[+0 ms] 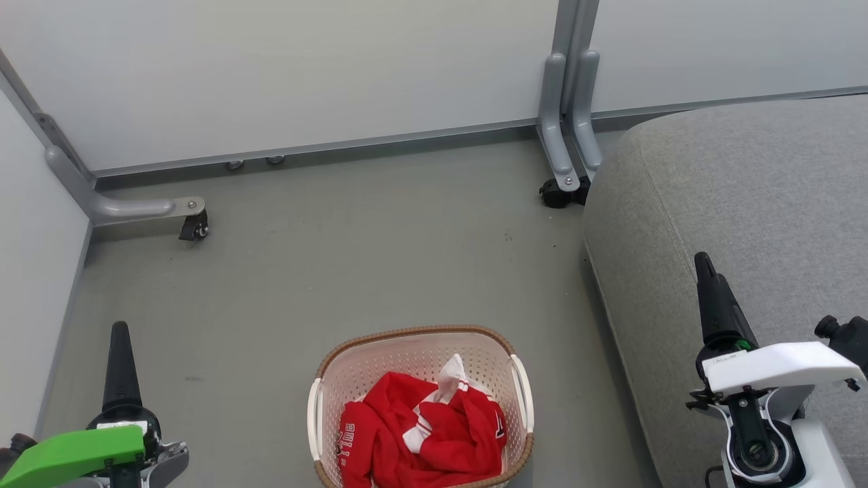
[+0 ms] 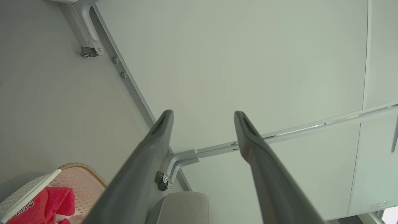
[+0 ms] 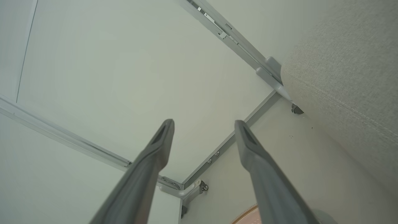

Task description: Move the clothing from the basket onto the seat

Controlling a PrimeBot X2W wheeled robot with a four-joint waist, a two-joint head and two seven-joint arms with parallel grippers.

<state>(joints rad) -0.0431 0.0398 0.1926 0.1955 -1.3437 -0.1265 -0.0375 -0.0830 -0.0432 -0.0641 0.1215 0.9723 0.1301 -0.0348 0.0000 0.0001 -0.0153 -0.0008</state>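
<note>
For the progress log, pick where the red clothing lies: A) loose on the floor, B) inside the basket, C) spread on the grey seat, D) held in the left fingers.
B: the clothing lies bunched inside the basket, left of the seat.

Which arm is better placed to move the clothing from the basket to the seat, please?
Probably right: left end effector and right end effector are open, similarly far from the clothing in the basket, but the right is by the seat, shortening the carry.

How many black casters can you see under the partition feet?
2: the left caster under the corner foot, the other caster under the paired feet beside the seat; a second may hide behind it.
</note>
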